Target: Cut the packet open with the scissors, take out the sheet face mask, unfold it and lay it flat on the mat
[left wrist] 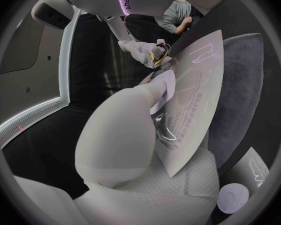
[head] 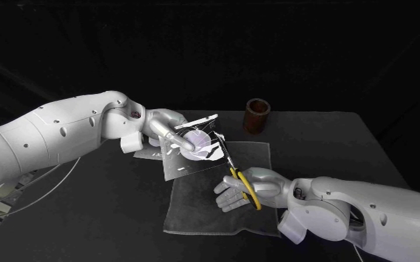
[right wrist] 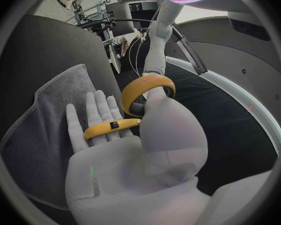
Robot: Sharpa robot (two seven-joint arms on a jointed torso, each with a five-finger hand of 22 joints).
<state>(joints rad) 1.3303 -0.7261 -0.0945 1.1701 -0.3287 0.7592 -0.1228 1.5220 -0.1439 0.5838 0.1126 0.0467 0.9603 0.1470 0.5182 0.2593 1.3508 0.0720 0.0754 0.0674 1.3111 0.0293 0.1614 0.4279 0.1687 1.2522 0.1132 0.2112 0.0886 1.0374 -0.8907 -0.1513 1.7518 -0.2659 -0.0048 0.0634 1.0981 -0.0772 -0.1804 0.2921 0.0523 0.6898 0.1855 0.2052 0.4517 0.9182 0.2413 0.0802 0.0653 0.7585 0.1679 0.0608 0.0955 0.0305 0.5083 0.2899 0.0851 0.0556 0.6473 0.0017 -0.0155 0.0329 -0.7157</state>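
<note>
Two hands busy. Left hand (head: 170,130) grips the packet (head: 197,150), held tilted above the far-left edge of the mat (head: 197,213). Packet is glossy silver-white with a round lilac emblem; I can't read its fine print. Scissors (head: 235,170), yellow handles, blades reaching the packet's right edge. Right hand (head: 249,186) holds them, thumb through one loop, other loop across near-straight fingers.

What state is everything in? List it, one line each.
packet: held up above the mat by the left robot hand.
scissors: gripped by the right robot hand, blades at the packet's edge.
mat: flat on the table.
brown cup: upright, behind the mat.
</note>
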